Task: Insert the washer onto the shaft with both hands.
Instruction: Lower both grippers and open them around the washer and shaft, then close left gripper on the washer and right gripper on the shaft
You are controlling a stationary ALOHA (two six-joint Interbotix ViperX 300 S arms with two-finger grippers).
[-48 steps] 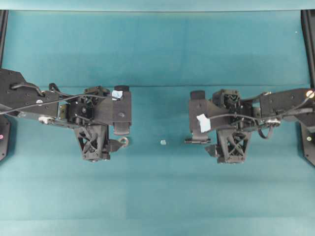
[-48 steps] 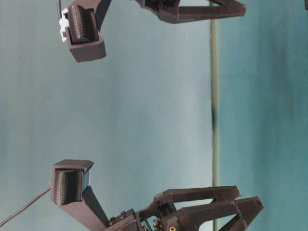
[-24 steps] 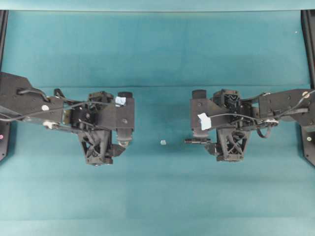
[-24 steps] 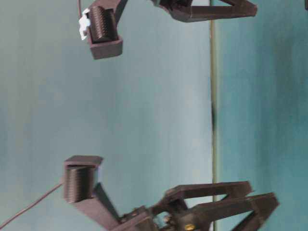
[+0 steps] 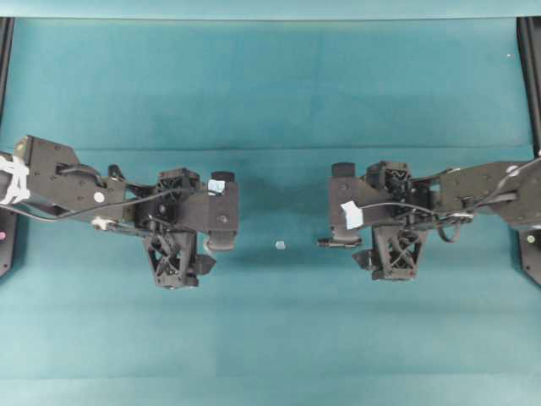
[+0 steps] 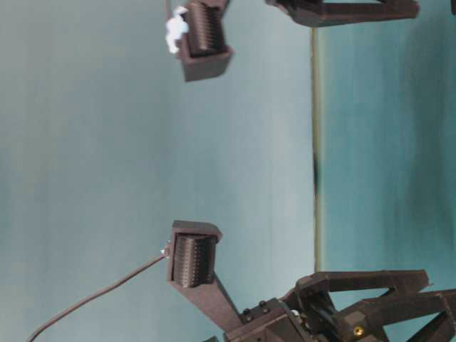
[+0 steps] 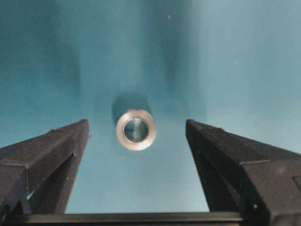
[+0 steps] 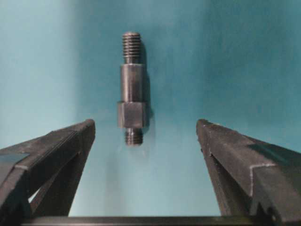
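Note:
The washer (image 7: 136, 129), a silvery ring with a dark hole, lies flat on the teal mat. It sits between and just ahead of the fingertips of my open, empty left gripper (image 7: 136, 124). In the overhead view the left gripper (image 5: 182, 233) covers the washer. The shaft (image 8: 131, 89), a dark stepped rod with threaded ends, lies on the mat just ahead of my open, empty right gripper (image 8: 146, 123). In the overhead view the shaft (image 5: 336, 241) sticks out to the left from under the right gripper (image 5: 393, 224).
A small pale speck (image 5: 280, 244) lies on the mat between the two grippers. Black frame rails (image 5: 531, 76) run along the left and right edges of the teal mat (image 5: 270, 93).
My left arm has moved right and over the washer, which now is hidden in the overhead view. The right arm has shifted only slightly. Both grippers stay open.

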